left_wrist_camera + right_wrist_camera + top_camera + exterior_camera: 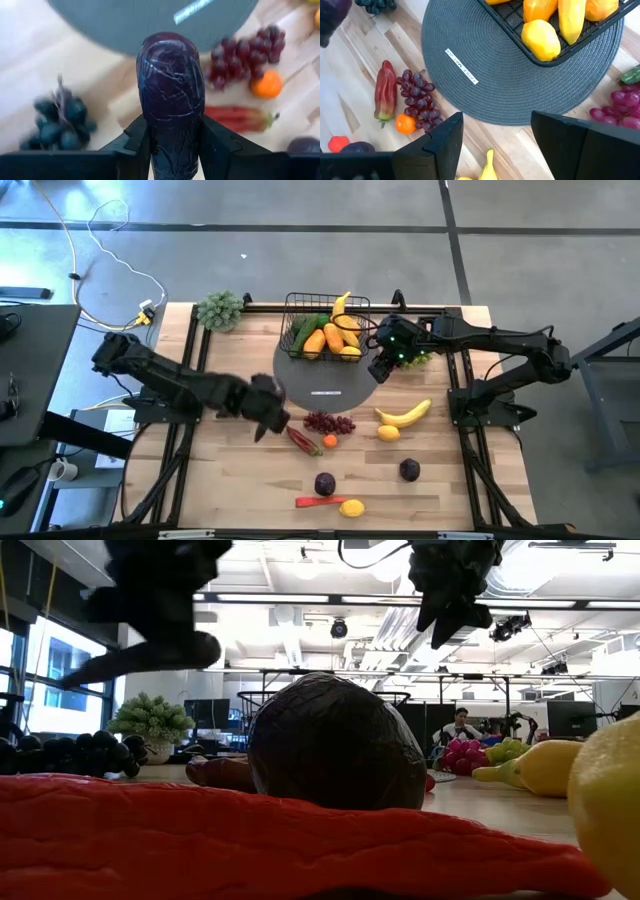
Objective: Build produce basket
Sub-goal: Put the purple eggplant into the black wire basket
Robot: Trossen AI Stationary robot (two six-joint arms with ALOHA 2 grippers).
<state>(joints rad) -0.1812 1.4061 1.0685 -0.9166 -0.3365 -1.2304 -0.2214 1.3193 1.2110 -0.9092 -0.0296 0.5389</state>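
My left gripper (268,414) hangs over the table left of the grey round mat (325,385), shut on a dark purple eggplant (170,80). The black wire basket (325,330) stands on the mat's far part with a banana, orange and yellow pieces and a green one inside. My right gripper (497,135) stands open above the mat's right edge, beside the basket, with nothing between its fingers. Red grapes (328,422), a red pepper (303,442) and a small orange (330,442) lie on the wood near the mat's near edge. My left gripper pinches the eggplant between its two fingers, one on each side of its lower part (172,145). The eggplant lies along the fingers and sticks out well past their tips. The fingers slant down from the table's left. The eggplant is lifted clear of the table.
A banana (405,415), a lemon (388,433) and a plum (409,470) lie right of centre. Another plum (325,483), a red chilli (318,502) and a lemon (352,507) lie near the front edge. Dark grapes (62,120) lie below my left gripper. A leafy bunch (220,310) sits far left.
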